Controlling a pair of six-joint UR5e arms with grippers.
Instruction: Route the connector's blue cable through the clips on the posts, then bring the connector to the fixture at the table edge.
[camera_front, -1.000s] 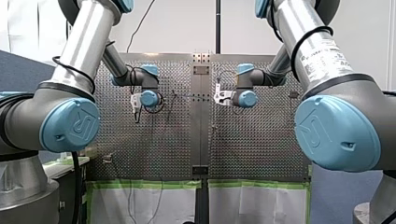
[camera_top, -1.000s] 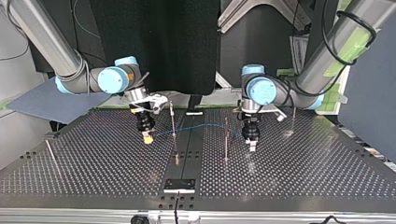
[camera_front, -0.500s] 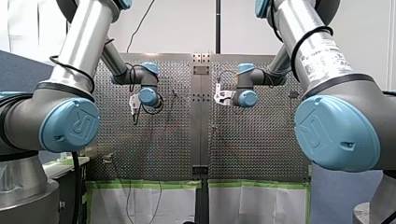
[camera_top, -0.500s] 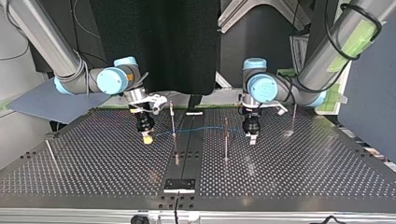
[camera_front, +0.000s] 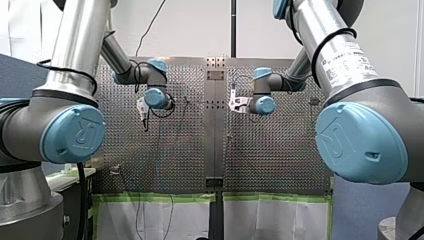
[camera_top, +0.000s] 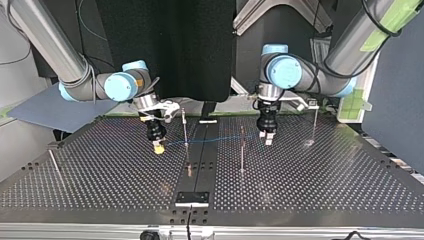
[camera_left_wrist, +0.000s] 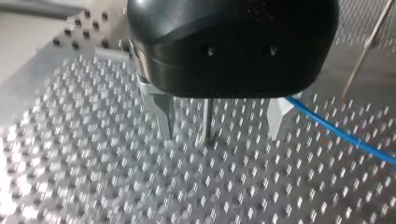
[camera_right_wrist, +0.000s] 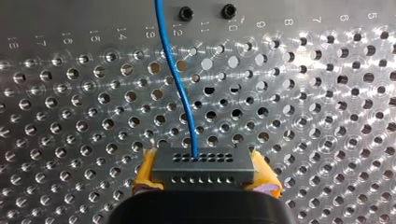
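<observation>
Holding the connector (camera_right_wrist: 203, 168), a grey slotted block, my yellow-padded right gripper (camera_top: 158, 146) is clamped on it, left of centre in the top view. The thin, limp blue cable (camera_top: 215, 136) runs rightward past slim metal posts (camera_top: 185, 131) to my left gripper (camera_left_wrist: 219, 120). Its jaws are apart, with the cable just outside one jaw.

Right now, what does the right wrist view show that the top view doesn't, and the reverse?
Only the right wrist view: the connector, clamped in my right gripper, with the blue cable entering one of its holes. Only the top view: my left gripper, the posts, and the fixture at the near edge. Both: my right gripper, the cable and the perforated table.
</observation>
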